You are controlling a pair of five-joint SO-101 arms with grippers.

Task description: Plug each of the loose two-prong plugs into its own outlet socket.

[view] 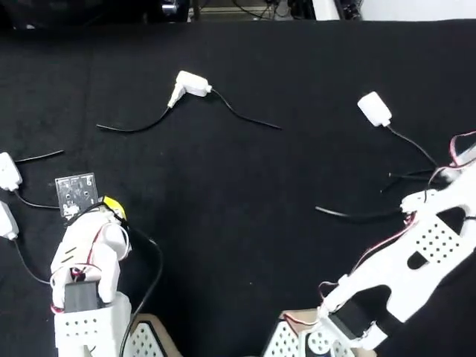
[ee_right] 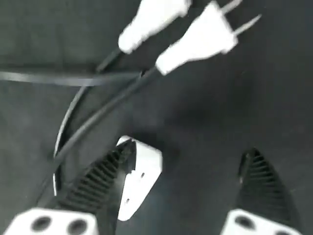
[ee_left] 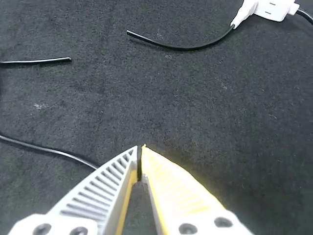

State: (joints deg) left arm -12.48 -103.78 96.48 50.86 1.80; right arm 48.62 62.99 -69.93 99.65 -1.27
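A white plug (view: 192, 84) with a short black cable lies at the table's far middle; its body (ee_left: 266, 7) also appears in the left wrist view. A white outlet socket (view: 374, 108) lies far right on a black cable. Two white outlet sockets rest at the left edge. My left gripper (ee_left: 141, 149) is shut just above the cloth, and a black cable (ee_left: 49, 149) runs under its grey finger. My right gripper (ee_right: 188, 161) stands open over a white two-prong plug (ee_right: 200, 39) and a second white plug (ee_right: 151, 19). A small white piece (ee_right: 139, 176) lies beside one finger.
A black cloth (view: 260, 193) covers the whole table. Loose black cable ends (view: 357, 214) trail near the right arm (view: 424, 245), and another cable (view: 152, 268) loops beside the left arm (view: 89, 253). The cloth's middle holds open room.
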